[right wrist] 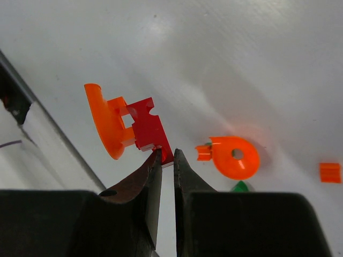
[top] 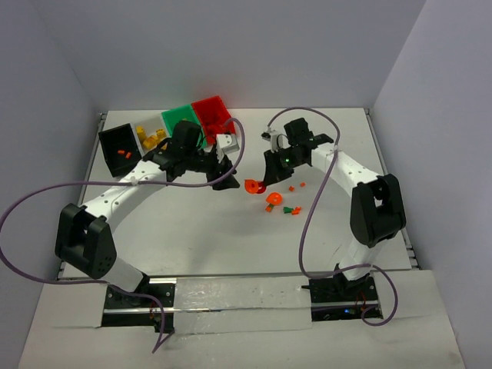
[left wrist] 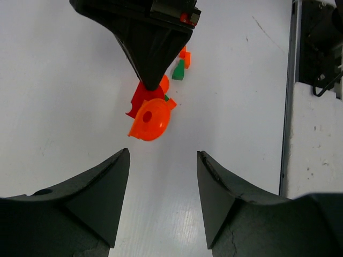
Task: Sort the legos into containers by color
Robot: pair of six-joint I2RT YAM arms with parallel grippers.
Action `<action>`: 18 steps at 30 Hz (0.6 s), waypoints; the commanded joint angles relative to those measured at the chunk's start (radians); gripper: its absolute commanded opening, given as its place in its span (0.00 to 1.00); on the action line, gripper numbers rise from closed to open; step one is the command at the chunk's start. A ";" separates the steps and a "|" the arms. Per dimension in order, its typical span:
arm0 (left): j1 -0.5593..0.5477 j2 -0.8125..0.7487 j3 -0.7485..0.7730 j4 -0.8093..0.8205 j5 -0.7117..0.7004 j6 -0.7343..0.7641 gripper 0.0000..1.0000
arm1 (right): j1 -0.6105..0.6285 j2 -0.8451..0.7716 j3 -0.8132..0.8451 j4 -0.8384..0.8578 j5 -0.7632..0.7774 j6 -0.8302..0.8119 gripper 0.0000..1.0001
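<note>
The right gripper has its jaws nearly together, pinching the corner of a flat red plate. The plate is clipped to a curved, glossy orange shell (the two pieces hang together as one). The left gripper stands open with nothing between its matte black fingers, pointed at the held piece from just beside it.

The right arm reaches forward and bends in towards the middle of the table. The left arm stretches diagonally from its base, its wrist in front of the bins. The two grippers face each other, near but apart.

Loose legos lie on the white tabletop by the right gripper: a round orange ring, a green bit just beside it, and a small orange brick farther off.

At the far left stand the black bin, the white bin holding yellow pieces, the green bin and the red bin, side by side.
</note>
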 commanded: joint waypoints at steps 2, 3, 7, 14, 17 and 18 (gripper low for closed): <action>-0.031 0.004 0.029 -0.040 -0.009 0.154 0.61 | 0.038 -0.006 0.048 -0.062 -0.114 -0.008 0.00; -0.044 0.010 0.031 -0.052 -0.018 0.172 0.61 | 0.044 -0.005 0.049 -0.069 -0.117 -0.010 0.00; -0.071 0.025 0.032 -0.063 -0.032 0.217 0.60 | 0.061 -0.012 0.046 -0.074 -0.121 -0.012 0.00; -0.084 0.045 0.021 -0.059 -0.049 0.247 0.57 | 0.084 -0.034 0.050 -0.085 -0.116 -0.021 0.00; -0.085 0.056 0.020 -0.064 -0.048 0.259 0.55 | 0.088 -0.039 0.054 -0.093 -0.116 -0.024 0.00; -0.086 0.059 0.021 -0.065 -0.048 0.262 0.55 | 0.091 -0.042 0.055 -0.093 -0.116 -0.025 0.00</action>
